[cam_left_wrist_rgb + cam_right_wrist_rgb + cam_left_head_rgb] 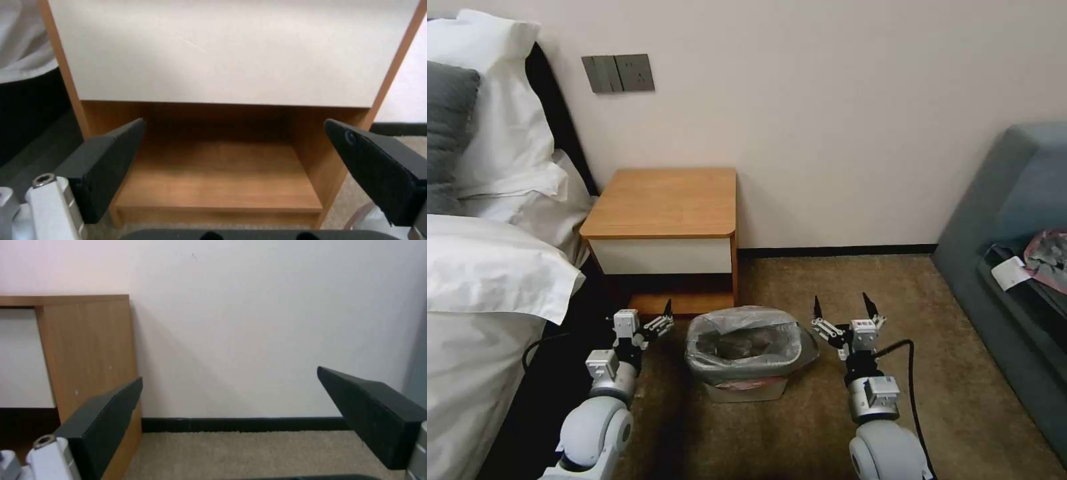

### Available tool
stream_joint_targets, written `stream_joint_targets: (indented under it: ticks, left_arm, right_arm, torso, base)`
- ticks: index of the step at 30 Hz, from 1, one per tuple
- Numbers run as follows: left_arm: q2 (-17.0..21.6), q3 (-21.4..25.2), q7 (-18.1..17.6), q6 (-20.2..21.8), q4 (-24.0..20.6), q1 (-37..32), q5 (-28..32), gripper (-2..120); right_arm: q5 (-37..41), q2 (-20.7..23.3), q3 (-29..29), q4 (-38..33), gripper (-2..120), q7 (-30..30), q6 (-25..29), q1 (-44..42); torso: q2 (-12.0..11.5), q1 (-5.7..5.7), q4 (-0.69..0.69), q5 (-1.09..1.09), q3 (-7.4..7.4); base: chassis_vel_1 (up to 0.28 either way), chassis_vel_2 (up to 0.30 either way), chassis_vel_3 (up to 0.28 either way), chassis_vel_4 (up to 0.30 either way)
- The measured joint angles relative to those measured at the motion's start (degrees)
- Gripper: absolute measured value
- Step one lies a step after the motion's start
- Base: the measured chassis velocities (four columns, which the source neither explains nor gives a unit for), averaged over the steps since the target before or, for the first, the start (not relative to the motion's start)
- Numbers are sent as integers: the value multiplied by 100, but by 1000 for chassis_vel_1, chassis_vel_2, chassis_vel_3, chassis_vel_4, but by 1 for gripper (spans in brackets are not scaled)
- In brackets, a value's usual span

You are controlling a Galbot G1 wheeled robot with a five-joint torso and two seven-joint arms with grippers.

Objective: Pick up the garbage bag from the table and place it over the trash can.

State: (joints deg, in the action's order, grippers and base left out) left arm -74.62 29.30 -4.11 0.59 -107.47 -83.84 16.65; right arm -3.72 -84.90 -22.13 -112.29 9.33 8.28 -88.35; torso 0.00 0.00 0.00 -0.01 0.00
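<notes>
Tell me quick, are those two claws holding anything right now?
Left gripper: open, holding nothing, left of the bin.
Right gripper: open, holding nothing, right of the bin.

Trash can (746,389) on brown carpet (960,400)

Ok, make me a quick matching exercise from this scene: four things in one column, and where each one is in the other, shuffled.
Things:
1. garbage bag
2. trash can
3. left gripper
4. right gripper

Places:
A. on the carpet in front of the table
B. draped over the bin's rim, lining it
C. open, beside the bin on the sofa side
D. open, beside the bin on the bed side

Pairs: 1-B, 2-A, 3-D, 4-C
</notes>
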Motion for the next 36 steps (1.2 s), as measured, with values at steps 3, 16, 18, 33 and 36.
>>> stream_joint_targets:
  ticks: [3,16,18,33,36]
  left_arm:
    - [-30,-1,7,-32,11,-32,24,99]
    - [-51,0,4,-5,-9,-61,78,99]
    - [-51,0,3,-3,-10,-61,79,99]
    - [-51,0,-5,16,-20,-61,88,99]
    - [-51,0,-6,17,-21,-60,89,99]
  right_arm:
    - [6,-17,-63,39,100,-103,26,6]
    - [48,-23,-161,91,100,-332,85,10]
    - [49,-22,-160,92,100,-332,84,11]
    - [59,-16,-154,89,100,-332,69,16]
    - [59,-15,-153,89,100,-332,67,16]
  torso:
    - [0,0,0,0,0]
    - [0,0,0,1,0]
    - [0,0,0,1,0]
    - [0,0,0,1,0]
    - [0,0,0,1,0]
  base:
    - [0,0,0,0]
    - [0,0,0,0]
    - [0,0,0,0]
    - [0,0,0,0]
    - [0,0,0,0]
